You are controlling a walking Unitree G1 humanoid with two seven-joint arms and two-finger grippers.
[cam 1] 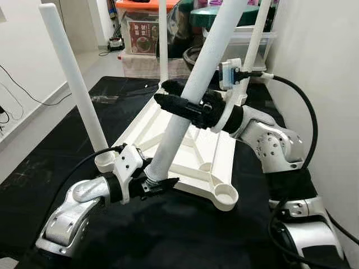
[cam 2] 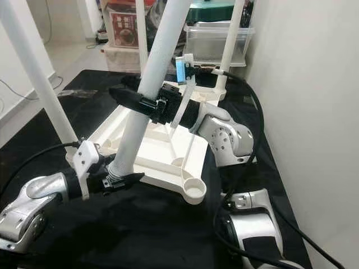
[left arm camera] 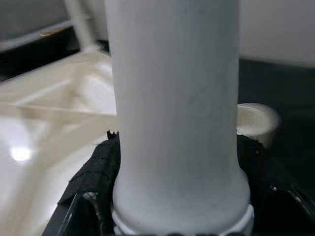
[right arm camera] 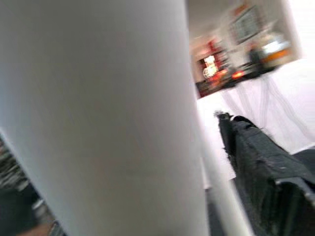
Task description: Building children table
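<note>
My left arm bends in from the lower left of the head view, forearm rising toward the centre. My left gripper [cam 1: 159, 184] sits just below centre, black fingers [left arm camera: 93, 172] closed around the base of the white leg [cam 1: 193, 92]. My right arm folds up along the right edge, elbow low, wrist reaching left. My right gripper [cam 1: 176, 103] is open around the same leg higher, above centre.

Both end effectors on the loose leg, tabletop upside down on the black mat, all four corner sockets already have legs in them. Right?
Not quite. The near-right corner socket of the tabletop is empty, as the left eye view shows. The rest holds: the left end effector grips the loose leg near its base, the right end effector is open around it higher up.
</note>
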